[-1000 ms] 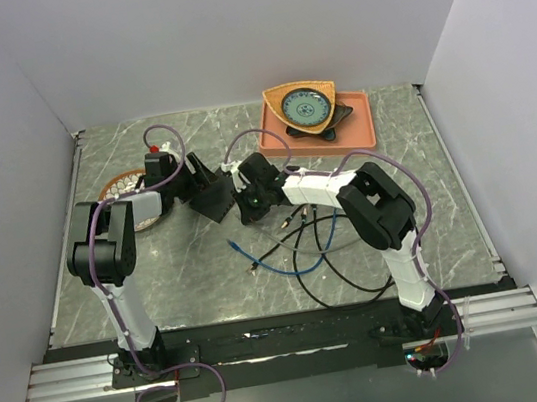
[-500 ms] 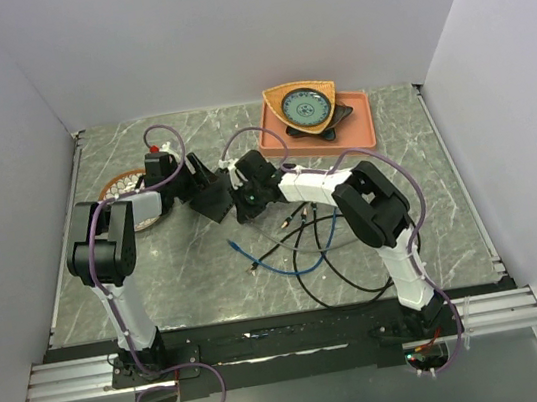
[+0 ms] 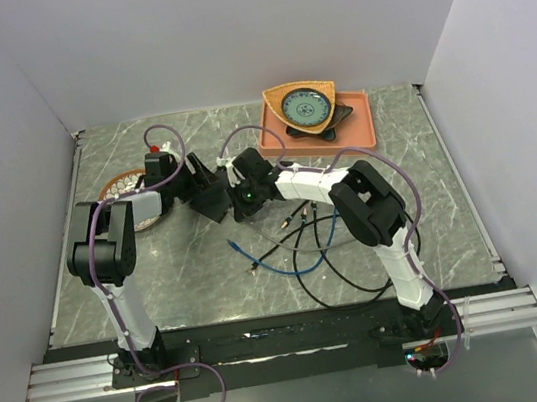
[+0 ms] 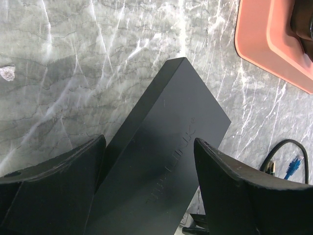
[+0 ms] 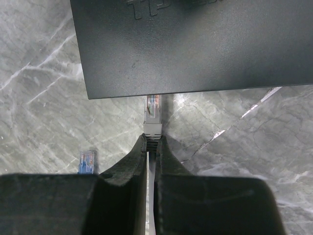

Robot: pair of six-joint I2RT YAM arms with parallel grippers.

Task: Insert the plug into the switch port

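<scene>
Your right tool [image 5: 151, 141] is pinched shut on the grey boot of the plug [image 5: 153, 112]. The plug points to 12 o'clock, and its clear tip meets the near edge of the black switch box [image 5: 195, 44]. Your left tool [image 4: 149, 144] stands wide, with its fingers [image 4: 58, 186] against the two long sides of the box. It looks clamped across the width, bracing it.

By my reading, pickup and alignment are done. Most of the plug body shows outside the edge, so the final push and the release remain.

The switch port itself is hidden under the box's edge, so you cannot tell whether the tip is inside it or only butting the wall. A loose blue plug [image 5: 86, 161] lies on the desk [image 5: 39, 98] at 8 o'clock from the held one. From above, the arms cover the contact point.
</scene>
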